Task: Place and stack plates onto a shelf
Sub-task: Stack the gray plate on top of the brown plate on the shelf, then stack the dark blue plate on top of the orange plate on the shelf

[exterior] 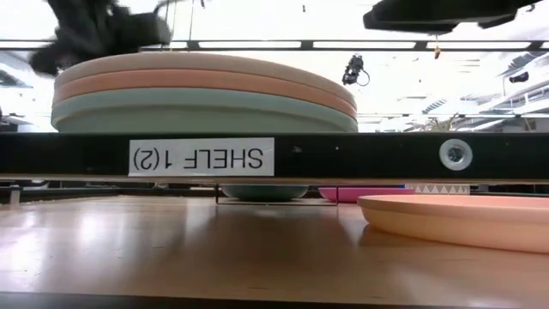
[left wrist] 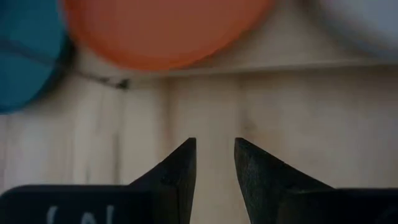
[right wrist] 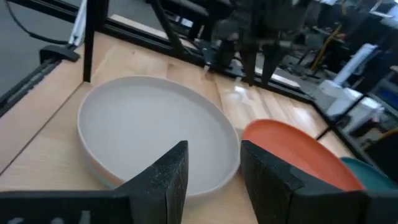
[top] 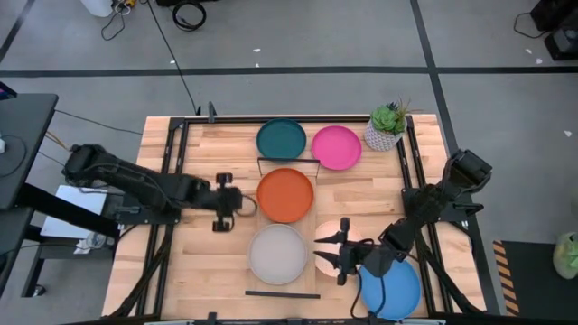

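Observation:
The shelf [exterior: 360, 156] runs from near the table's near edge part of the way to its far edge, with a wire bracket [top: 289, 160] at its far end. On it rest an orange plate [top: 285, 194] and a stack topped by a pale grey plate [top: 278, 255]. The teal plate [top: 281, 138] and the magenta plate [top: 336, 146] lie on the table behind the shelf. A cream plate [top: 354, 236] and a bright blue plate [top: 396, 291] lie to its right. My left gripper [top: 247, 203] is open and empty, left of the orange plate. My right gripper [top: 319, 251] is open over the cream plate's left rim, pointing at the grey plate [right wrist: 155, 134].
A small potted plant [top: 386, 126] stands at the table's far right corner. Black rails [top: 176, 181] run along the table's left and right sides. Bare wood [left wrist: 205, 106] lies under my left gripper, left of the shelf.

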